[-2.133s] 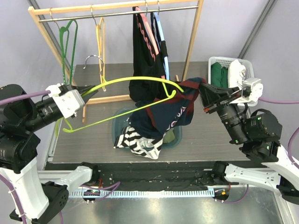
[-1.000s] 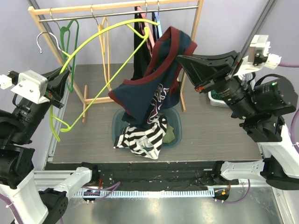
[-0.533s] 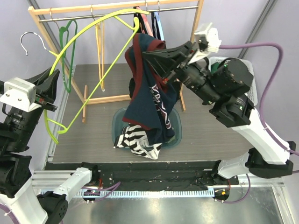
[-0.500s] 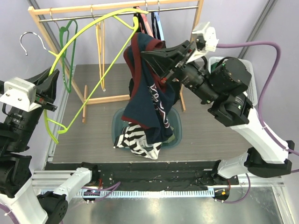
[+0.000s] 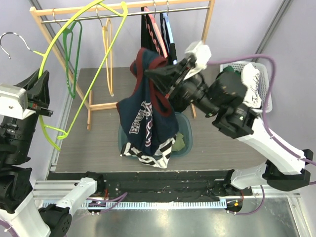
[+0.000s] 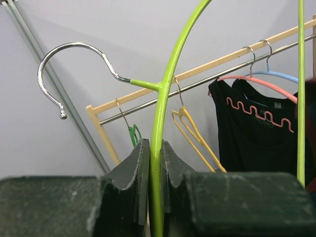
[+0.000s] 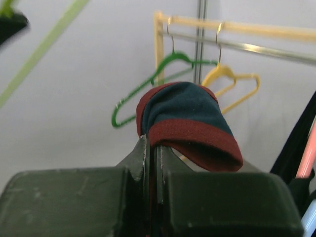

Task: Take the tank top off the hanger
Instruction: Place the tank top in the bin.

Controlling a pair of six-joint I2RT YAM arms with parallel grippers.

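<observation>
The lime-green hanger (image 6: 161, 89) is clenched at its neck by the left end effector (image 6: 154, 148) and is held high toward 10 o'clock in the top view. The navy tank top (image 5: 148, 116), trimmed in maroon, is grasped at a strap by the right end effector (image 7: 152, 148) and is seen hanging apart from the hanger, above a striped garment (image 5: 148, 154) in the teal tub.

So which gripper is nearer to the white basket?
Right. The right gripper, shut on the tank top, is left of the basket; the left gripper holds the lime hanger at the far left.
</observation>
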